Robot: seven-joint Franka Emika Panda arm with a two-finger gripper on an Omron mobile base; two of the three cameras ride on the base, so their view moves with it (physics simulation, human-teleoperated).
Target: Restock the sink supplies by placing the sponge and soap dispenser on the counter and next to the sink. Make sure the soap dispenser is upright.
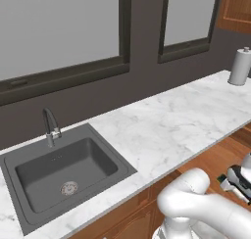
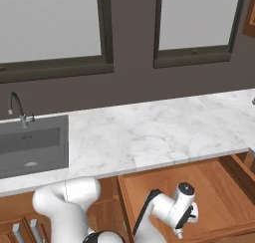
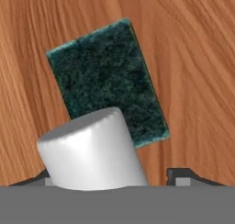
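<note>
While the arm [image 2: 164,212] reaches into the drawer [image 2: 209,187], whether its fingers grip the sponge [image 3: 108,81] is unclear.

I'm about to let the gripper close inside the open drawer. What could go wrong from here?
1. In the hand view a pale grey cylinder, probably the soap dispenser, lies between the finger tips and overlaps the sponge. Closing could catch either one, or pinch both.
2. If it is the dispenser, it seems to lie on its side on the drawer floor, so it must be turned upright later.
3. The arm reaches low into the drawer; lifting could clip the counter edge above.
</note>
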